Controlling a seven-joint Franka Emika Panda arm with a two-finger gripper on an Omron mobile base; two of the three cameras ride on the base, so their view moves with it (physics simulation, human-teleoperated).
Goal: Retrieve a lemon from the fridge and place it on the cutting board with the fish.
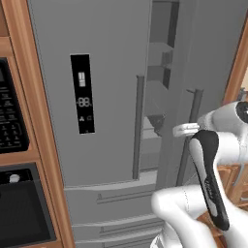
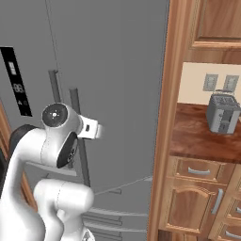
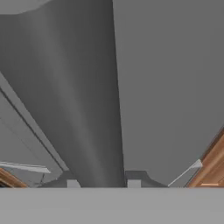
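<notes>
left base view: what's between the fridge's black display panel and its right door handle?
The left door's long vertical handle, then the open gap showing grey shelves, before the right handle.

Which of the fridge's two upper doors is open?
The right-hand door, the one without the black display panel; it is swung ajar, showing shelves in the gap.

Both base cameras sit behind the arm, close up, facing the fridge: the left one takes in the black oven, the right one the wooden surface with the toaster. They share the display panel and door handles. The hand camera presses close along a grey handle.
</notes>
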